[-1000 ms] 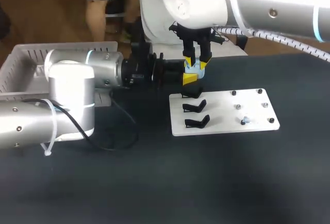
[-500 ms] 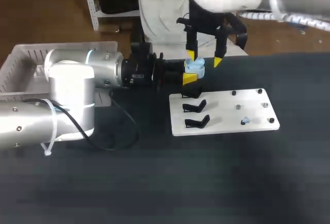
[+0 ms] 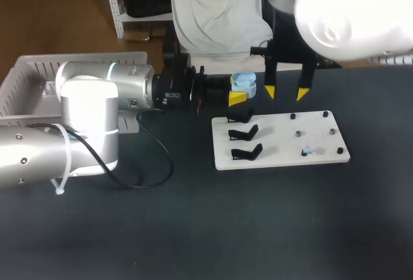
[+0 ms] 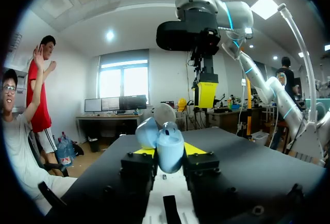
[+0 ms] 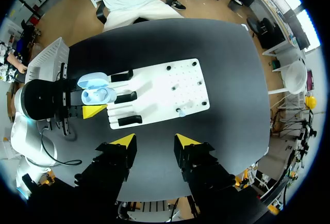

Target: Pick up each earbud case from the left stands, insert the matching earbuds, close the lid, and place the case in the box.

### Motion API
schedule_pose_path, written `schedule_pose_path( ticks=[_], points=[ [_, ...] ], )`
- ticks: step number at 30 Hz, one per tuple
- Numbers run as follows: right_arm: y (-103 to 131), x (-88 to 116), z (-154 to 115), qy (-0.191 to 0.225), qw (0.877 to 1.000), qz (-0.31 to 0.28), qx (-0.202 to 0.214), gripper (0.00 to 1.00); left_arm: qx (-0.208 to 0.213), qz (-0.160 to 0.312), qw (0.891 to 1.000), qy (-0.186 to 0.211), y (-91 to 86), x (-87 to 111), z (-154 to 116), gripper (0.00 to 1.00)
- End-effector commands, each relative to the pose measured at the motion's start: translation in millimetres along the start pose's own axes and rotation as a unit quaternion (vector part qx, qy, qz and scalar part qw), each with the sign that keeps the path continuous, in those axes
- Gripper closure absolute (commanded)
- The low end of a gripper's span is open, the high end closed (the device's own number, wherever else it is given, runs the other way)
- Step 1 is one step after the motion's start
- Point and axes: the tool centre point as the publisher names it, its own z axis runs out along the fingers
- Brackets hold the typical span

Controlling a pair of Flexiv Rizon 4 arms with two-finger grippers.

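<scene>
Black table [image 3: 193,228] was mostly bare, the two arms over its left part and far edge. Left arm [image 3: 84,112] was laid low and level across it, probably so the load was presented sideways to the other arm. Right arm [image 3: 348,9] was hung from above, pointing down.

White slatted box [image 3: 26,80] was seen behind the left arm, well apart from both grippers; nothing could be made out in it.

White stand board [image 3: 284,141] was found under and ahead of the right gripper [image 5: 154,142]. Three black stands [image 3: 244,133] were counted on the board's side nearest the left gripper [image 4: 169,157], all bare.

Left gripper was clamped on the pale blue earbud case [image 3: 243,85], yellow tips pressed on its two sides. Lid was flipped open and facing up, judged to be held that way so earbuds could be dropped in from above. Whether a bud was already seated could not be told.

Right gripper was spread wide, nothing held, just beside the case and above the board's far edge.

A small pale blue piece [image 3: 307,151], likely an earbud, was noted among the board's pegs, ahead of the right gripper. Fetching it was judged the next step.
</scene>
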Motion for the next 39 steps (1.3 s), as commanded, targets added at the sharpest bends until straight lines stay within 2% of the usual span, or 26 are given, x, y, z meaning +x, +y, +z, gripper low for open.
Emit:
schedule_pose_path(
  ticks=[1,4,6,13,18,21,23,31,39],
  points=[
    [-15.2,8.6,32.1,-0.020,0.998,0.005,-0.059,0.40,-0.002,0.002,1.000,-0.001,-0.8,0.5,0.2,1.00],
    [-18.7,12.9,47.5,-0.013,0.998,0.014,-0.062,0.48,-0.002,0.002,1.000,-0.001,-0.8,0.5,0.2,1.00],
    [-21.1,15.4,53.8,-0.014,0.998,0.018,-0.065,0.50,-0.002,0.002,1.000,-0.001,-0.8,0.5,0.2,1.00],
    [-42.7,18.8,77.9,-0.023,0.997,0.041,-0.060,0.36,-0.002,0.002,1.000,-0.001,-0.8,0.5,0.2,1.00],
    [-55.0,18.3,94.2,-0.025,0.997,0.047,-0.060,0.35,-0.002,0.002,1.000,-0.001,-0.8,0.5,0.2,1.00],
    [-57.7,16.6,102.8,-0.027,0.996,0.044,-0.077,0.31,-0.002,0.002,1.000,-0.001,-0.8,0.5,0.2,1.00],
    [-59.4,15.3,109.4,-0.027,0.995,0.040,-0.082,0.38,-0.002,0.002,1.000,-0.001,-0.8,0.5,0.2,1.00],
    [-60.2,6.1,126.8,-0.025,0.996,0.027,-0.078,0.50,-0.002,0.002,1.000,-0.001,-0.8,0.5,0.2,1.00],
    [-58.4,3.1,137.5,-0.015,0.997,0.000,-0.073,0.54,-0.002,0.002,1.000,-0.001,-0.8,0.5,0.2,1.00]
  ],
)
